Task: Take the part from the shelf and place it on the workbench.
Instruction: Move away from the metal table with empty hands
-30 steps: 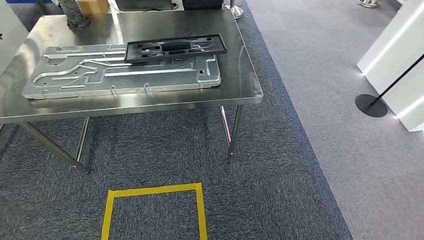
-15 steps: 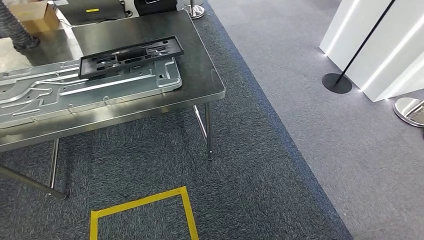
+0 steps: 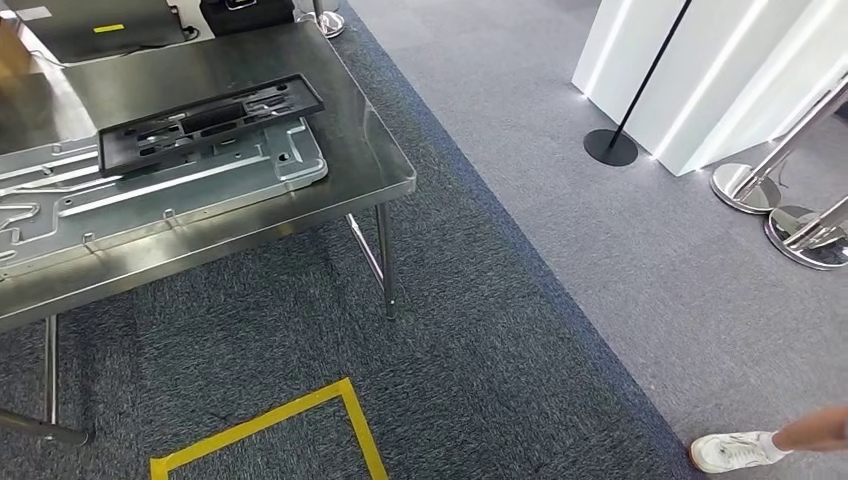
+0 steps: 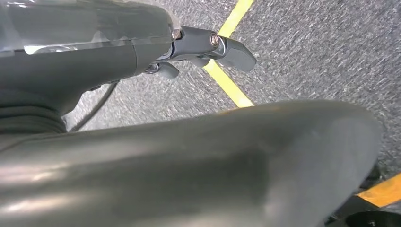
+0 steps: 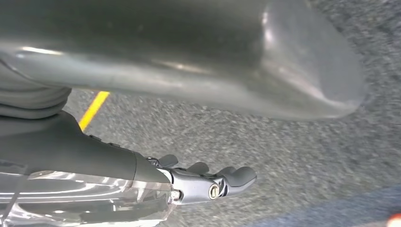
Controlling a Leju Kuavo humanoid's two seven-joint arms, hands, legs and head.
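A black plastic frame part (image 3: 205, 122) lies on a large silver metal plate (image 3: 150, 190) on the steel workbench (image 3: 370, 150) at the upper left of the head view. My left hand (image 4: 208, 47) hangs over the carpet with its fingers extended and nothing in it. My right hand (image 5: 208, 182) also hangs over the carpet, fingers extended and holding nothing. Both hands are well away from the workbench top.
A yellow tape square (image 3: 270, 425) marks the carpet in front of the workbench. A white panel (image 3: 700, 70), a black pole base (image 3: 610, 147) and chrome stanchion bases (image 3: 745, 188) stand at the right. A person's white shoe (image 3: 730, 452) is at the lower right.
The camera has turned to the right, so the workbench and tape square have slid left in the picture. The stanchions and a person's shoe have come into view.
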